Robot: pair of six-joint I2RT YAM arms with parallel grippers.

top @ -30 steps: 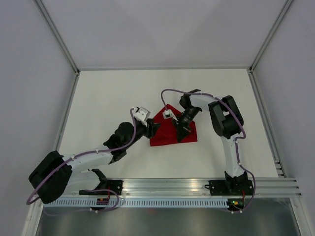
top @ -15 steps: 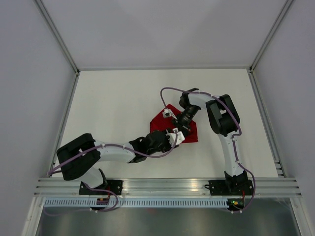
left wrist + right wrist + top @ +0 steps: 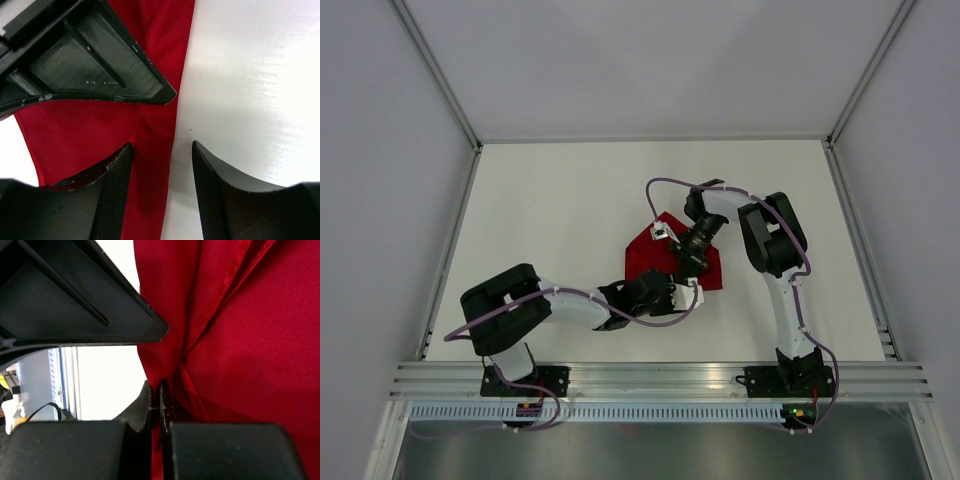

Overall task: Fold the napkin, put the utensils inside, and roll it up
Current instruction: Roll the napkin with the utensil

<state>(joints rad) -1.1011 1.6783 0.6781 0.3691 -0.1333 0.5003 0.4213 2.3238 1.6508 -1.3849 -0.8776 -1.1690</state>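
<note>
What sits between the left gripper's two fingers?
The napkin edge plus a strip of bare table, left gripper open astride it; left wrist view.

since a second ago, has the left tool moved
Yes. In the top view the left tool swung right and toward the near rail, from the napkin's left edge to its near edge.

Got the napkin (image 3: pixel 640 260) lying on the table (image 3: pixel 550 200), roughly mid-table. From the left wrist: straddling its edge with the left gripper (image 3: pixel 162 192), so cloth under and left of one finger (image 3: pixel 112 200), bare table under and right of the other. From the right wrist: fold tucked right between the right gripper (image 3: pixel 156 407) fingers, rest of the cloth spreading right and ahead of them, table off left.
</note>
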